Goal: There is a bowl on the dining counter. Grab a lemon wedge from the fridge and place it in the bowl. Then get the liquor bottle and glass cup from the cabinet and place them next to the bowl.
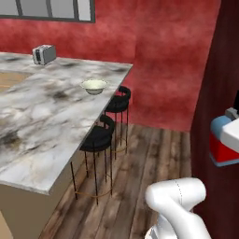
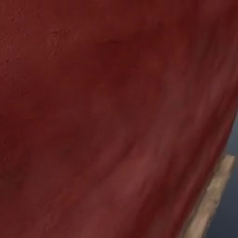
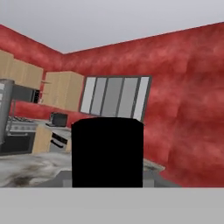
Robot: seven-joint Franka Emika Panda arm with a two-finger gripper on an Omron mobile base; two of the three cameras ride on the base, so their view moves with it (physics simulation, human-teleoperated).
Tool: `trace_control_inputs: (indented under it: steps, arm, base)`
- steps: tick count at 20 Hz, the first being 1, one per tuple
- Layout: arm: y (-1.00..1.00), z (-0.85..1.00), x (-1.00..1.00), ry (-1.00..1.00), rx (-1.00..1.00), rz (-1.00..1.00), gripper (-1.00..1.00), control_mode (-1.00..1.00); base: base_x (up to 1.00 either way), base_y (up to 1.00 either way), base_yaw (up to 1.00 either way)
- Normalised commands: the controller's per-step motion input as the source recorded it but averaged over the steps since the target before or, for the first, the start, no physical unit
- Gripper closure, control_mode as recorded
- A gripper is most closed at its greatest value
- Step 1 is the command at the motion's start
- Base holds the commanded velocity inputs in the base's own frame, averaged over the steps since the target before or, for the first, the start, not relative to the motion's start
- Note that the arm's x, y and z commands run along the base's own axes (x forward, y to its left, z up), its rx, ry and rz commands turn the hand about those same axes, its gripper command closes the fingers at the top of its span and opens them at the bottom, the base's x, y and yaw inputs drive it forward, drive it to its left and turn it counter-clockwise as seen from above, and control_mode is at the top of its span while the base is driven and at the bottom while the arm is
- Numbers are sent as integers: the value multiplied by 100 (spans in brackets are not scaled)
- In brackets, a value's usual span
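The dining counter [image 1: 42, 121] stretches across the left of the left base view, with the pale bowl [image 1: 94, 87] standing near its far right edge. What lies inside the bowl I cannot make out. At the right edge of that view my gripper [image 1: 233, 133] is shut on the liquor bottle [image 1: 220, 144], whose red label and blue body hang well above the floor, far right of the counter. In the hand view its black cap [image 3: 107, 153] rises large between my fingers. Tan wall cabinets [image 3: 63, 89] line the far wall. The lemon wedge, glass cup and fridge are out of view.
A silver toaster [image 1: 44, 54] stands at the counter's far end. Two black stools [image 1: 98, 137] are tucked under its right side, on wood floor [image 1: 140, 168]. A dark red wall [image 2: 102, 116] is very close on my right. A window [image 3: 116, 97] is on the far wall.
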Motion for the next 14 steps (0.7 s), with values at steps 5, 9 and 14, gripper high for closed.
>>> trace_control_inputs:
  steps: [5,9,14]
  arm:
    - [0,0,0,0,0,0,100,100]
    - [0,0,0,0,0,0,100,100]
    - [0,0,0,0,0,0,100,100]
  base:
    - [83,-68,41]
    - [94,-59,40]
    - [87,-59,42]
